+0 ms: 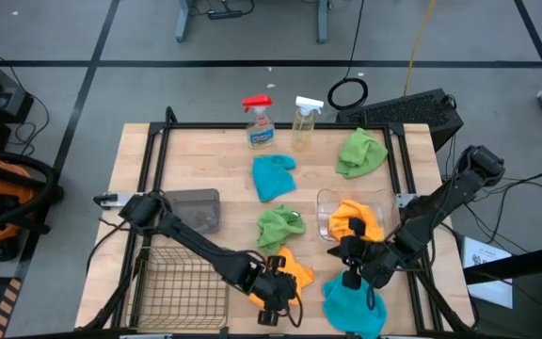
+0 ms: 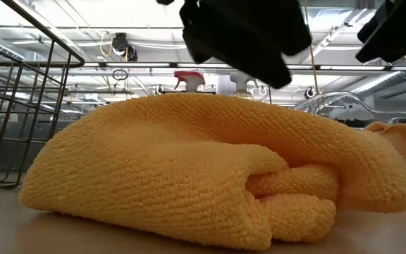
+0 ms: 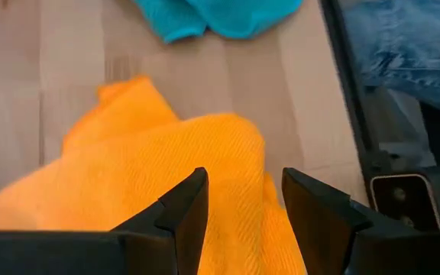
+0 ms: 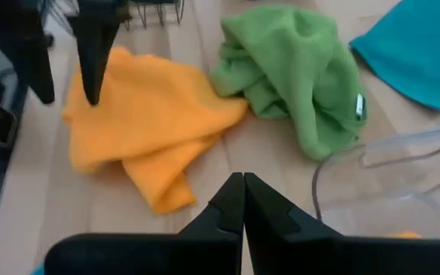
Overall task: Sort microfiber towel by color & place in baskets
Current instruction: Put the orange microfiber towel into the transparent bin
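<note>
Crumpled yellow-orange microfiber towel (image 3: pixel 151 176) directly beneath left end effector (image 3: pixel 243 210), fingers parted astride its ridge, nothing gripped yet. Right end effector (image 4: pixel 243 200) closed, empty, beside clear plastic tub (image 1: pixel 330 201) holding second orange towel (image 1: pixel 360 218).

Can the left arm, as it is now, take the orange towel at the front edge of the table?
Probably yes. The left claw is open and hangs just above the orange towel, with its fingers to either side of a fold. Nothing lies between them, and the shut right claw stays to the side.
</note>
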